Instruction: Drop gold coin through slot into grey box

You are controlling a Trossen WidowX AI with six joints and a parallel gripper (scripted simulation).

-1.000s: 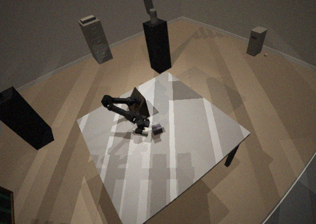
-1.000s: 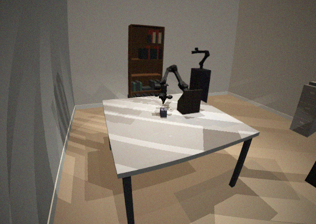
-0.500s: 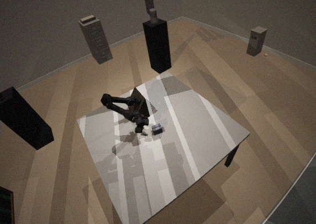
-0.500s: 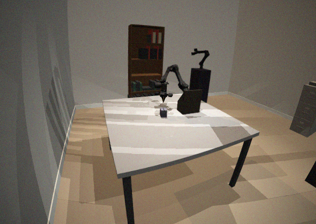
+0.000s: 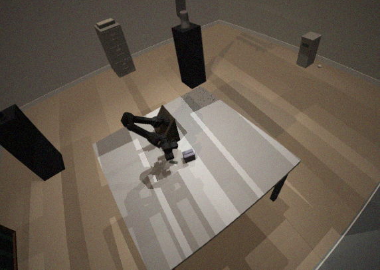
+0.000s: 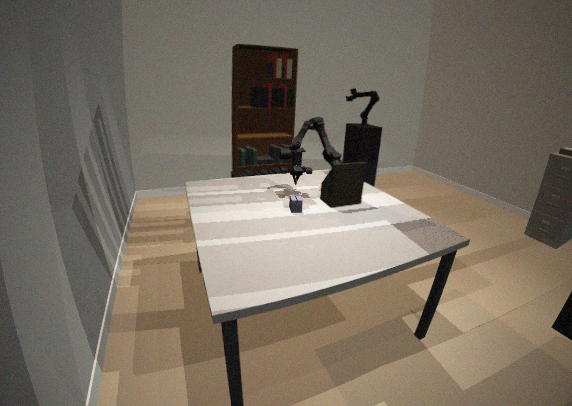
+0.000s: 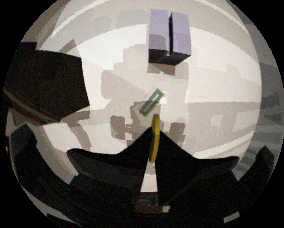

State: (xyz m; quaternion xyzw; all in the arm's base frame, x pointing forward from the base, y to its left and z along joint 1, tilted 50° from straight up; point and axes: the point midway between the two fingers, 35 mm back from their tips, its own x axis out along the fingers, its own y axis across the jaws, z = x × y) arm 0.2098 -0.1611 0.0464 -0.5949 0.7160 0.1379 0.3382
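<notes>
My gripper is shut on the thin gold coin, which shows edge-on between the fingers in the wrist view. It hangs above the white table. The small dark-green holder lies on the table just below and ahead of the fingers. The grey box stands further ahead, a little to the right, with a dark slot along its lid. The gripper is beside the box, not over it.
The arm's dark base block stands on the table behind the gripper. Around the table stand a black pedestal with a second arm, a bookshelf and filing cabinets.
</notes>
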